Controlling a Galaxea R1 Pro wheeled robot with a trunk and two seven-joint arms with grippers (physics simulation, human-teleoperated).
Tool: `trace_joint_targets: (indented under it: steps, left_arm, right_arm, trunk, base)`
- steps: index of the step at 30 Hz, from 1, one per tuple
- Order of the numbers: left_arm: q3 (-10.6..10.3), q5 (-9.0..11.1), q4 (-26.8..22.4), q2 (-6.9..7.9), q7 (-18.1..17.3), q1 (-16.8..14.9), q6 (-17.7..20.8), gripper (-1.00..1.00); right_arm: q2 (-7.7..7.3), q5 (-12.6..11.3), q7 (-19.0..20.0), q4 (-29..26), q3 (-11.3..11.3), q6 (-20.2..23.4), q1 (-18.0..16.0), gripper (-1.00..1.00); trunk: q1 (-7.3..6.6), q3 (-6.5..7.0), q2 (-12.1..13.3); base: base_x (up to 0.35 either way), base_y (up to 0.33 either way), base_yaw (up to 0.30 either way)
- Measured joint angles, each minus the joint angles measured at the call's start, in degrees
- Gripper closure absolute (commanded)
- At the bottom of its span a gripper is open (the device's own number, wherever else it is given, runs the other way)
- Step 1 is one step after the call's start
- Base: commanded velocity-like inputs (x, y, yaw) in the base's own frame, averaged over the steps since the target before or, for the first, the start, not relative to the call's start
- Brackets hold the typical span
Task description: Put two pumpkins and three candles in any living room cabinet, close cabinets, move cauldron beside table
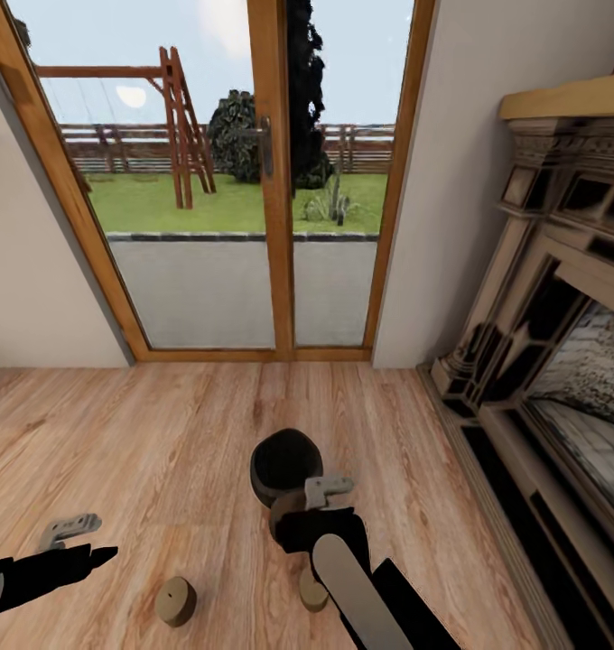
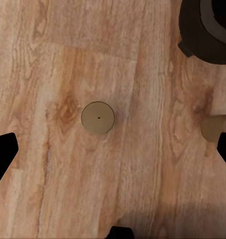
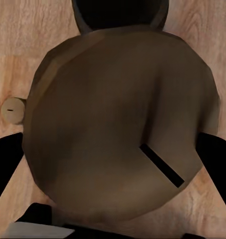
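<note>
Wood-grain flooring (image 1: 162, 433) lay under everything you had in reach. Nearest you, your right gripper (image 1: 293, 522) carried a brown, stubby candle (image 3: 117, 134) between its dark fingers — closed on it, as far as the right wrist view showed, with the candle's flat end and slanted wick pressed close to the lens. Just below that arm a second candle (image 1: 312, 591) stood on the floor, partly hidden by the forearm. Off to your left a third candle (image 1: 175, 601) stood upright and alone, and your left gripper (image 1: 68, 531) hung near it with fingers spread and empty; the left wrist view looked straight down on it (image 2: 98, 117).

Just beyond the right gripper sat the cauldron (image 1: 285, 465), mouth up, on the bare floor — no table and no cabinet could be seen from there.

You had a few risks, by my judgement. The held candle was almost touching the cauldron's rim, so a careless swing could have knocked the pot or loosened the grip. The candle under your forearm could have been tipped and sent rolling if you lowered or turned that arm. And turning the base toward the fireplace (image 1: 560, 343) on your right might have clipped its plinth.

Farther off stood the glass doors (image 1: 253, 181), with lawn and a wooden swing frame outside. No brand, label or writing was readable anywhere.
</note>
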Motion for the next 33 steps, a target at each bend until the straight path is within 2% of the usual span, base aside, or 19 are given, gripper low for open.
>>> trace_joint_targets:
  steps: [3,5,7,8,9,10,11,12,13,14,16,17,19,21,23,26,31,33]
  left_arm:
    - [-0.49,-0.01,1.39,-0.02,0.03,0.00,-1.98,-1.00]
    - [-0.63,-0.04,1.98,-0.03,0.26,0.00,-2.63,-1.00]
    - [-0.69,-0.05,2.24,-0.03,0.42,-0.01,-3.05,-1.00]
    - [-0.70,0.00,2.36,-0.03,0.47,0.00,-3.52,-1.00]
    - [-0.69,0.08,2.42,-0.06,0.54,-0.05,-3.82,-1.00]
    - [-0.70,0.15,2.45,-0.08,0.59,-0.06,-3.96,-1.00]
    - [-0.70,0.28,2.45,-0.25,0.74,-0.08,-4.08,-1.00]
    - [-0.73,0.37,2.46,-0.90,1.24,-0.14,-4.22,-1.00]
    - [-0.77,0.32,2.47,-1.57,1.79,-0.26,-4.28,-1.00]
    - [-0.81,0.24,2.46,-2.28,2.51,-0.49,-4.34,-1.00]
    - [-0.86,0.20,2.44,-3.27,4.30,-0.84,-4.40,-1.00]
    - [-0.87,0.32,2.23,-3.53,5.12,-0.98,-4.37,-1.00]
    - [-0.88,0.44,2.06,-3.78,5.98,-1.10,-4.36,-1.00]
    - [-1.15,0.41,2.22,-4.14,6.60,-1.17,-4.62,-1.00]
    - [-1.87,0.32,2.17,-4.62,6.86,-1.21,-5.17,-1.00]
    - [-2.57,0.29,2.08,-4.98,6.99,-1.24,-5.37,-1.00]
    - [-2.84,0.57,2.45,-5.19,6.92,-2.18,-4.45,-1.00]
    - [-2.93,0.41,3.62,-5.87,6.99,-2.29,-4.16,-1.00]
  right_arm:
    - [0.00,0.02,1.19,-0.24,1.21,0.44,0.24,1.00]
    - [0.00,-0.39,4.98,-0.31,1.58,0.32,0.30,1.00]
    - [0.00,-0.76,13.72,-0.37,1.38,0.19,0.31,1.00]
    - [0.00,-0.29,21.34,-0.41,0.58,0.32,0.31,1.00]
    - [0.00,-1.34,29.61,-0.47,-1.75,-0.32,0.29,1.00]
    - [0.00,-0.91,34.56,-0.48,-4.48,-0.18,0.30,1.00]
    - [-0.99,0.17,39.34,-0.43,-7.80,0.18,0.31,1.00]
    - [-4.07,-1.75,46.55,-0.33,-12.81,-0.09,0.36,1.00]
    - [-6.44,0.50,51.54,-0.16,-18.22,0.01,0.36,1.00]
    - [-8.44,2.30,56.87,0.12,-22.48,-0.05,0.38,1.00]
    - [-10.71,0.13,67.70,0.88,-27.45,-0.74,0.37,1.00]
    - [-11.25,0.49,72.31,1.51,-29.47,-0.87,0.37,1.00]
    - [-11.86,1.22,77.70,2.46,-31.55,-1.35,0.39,1.00]
    - [-12.52,1.17,81.80,3.51,-32.82,-3.04,0.39,1.00]
    - [-12.86,1.19,83.65,4.36,-33.28,-5.85,0.39,1.00]
    - [-13.02,1.30,84.91,6.03,-33.46,-8.36,0.40,1.00]
    - [-12.45,1.20,85.96,6.64,-32.53,-9.37,0.40,1.00]
    - [-12.35,1.16,86.12,6.61,-32.37,-9.58,0.40,1.00]
  trunk:
    - [0.66,-0.54,-1.20]
    - [1.10,-0.90,-2.01]
    - [1.54,-1.25,-2.81]
    - [1.76,-1.43,-3.21]
    - [1.97,-1.61,-3.61]
    - [2.19,-1.79,-4.01]
    - [2.42,-1.97,-4.41]
    - [2.64,-2.15,-4.81]
    - [2.85,-2.33,-5.21]
    - [3.08,-2.51,-5.61]
    - [3.51,-2.86,-6.42]
    - [3.73,-3.04,-6.82]
    - [4.17,-3.41,-7.62]
    - [4.61,-3.77,-8.42]
    - [5.05,-4.13,-9.22]
    - [5.71,-4.67,-10.43]
    - [6.81,-5.56,-12.43]
    - [7.25,-5.92,-13.24]
  base:
    - [0.000,0.000,0.000]
    - [0.000,0.000,0.000]
    - [0.000,0.000,0.000]
    - [0.000,0.000,0.000]
    - [0.000,0.000,0.000]
    - [0.000,0.000,0.000]
    - [0.000,0.000,0.000]
    - [0.000,0.000,0.000]
    - [0.000,0.000,0.000]
    - [0.000,0.000,0.000]
    - [0.000,0.000,0.000]
    - [0.000,0.000,0.000]
    - [0.000,0.000,0.000]
    - [0.000,0.000,0.000]
    - [0.000,0.000,0.000]
    - [0.000,0.000,0.000]
    - [0.000,0.000,0.000]
    - [0.000,0.000,0.000]
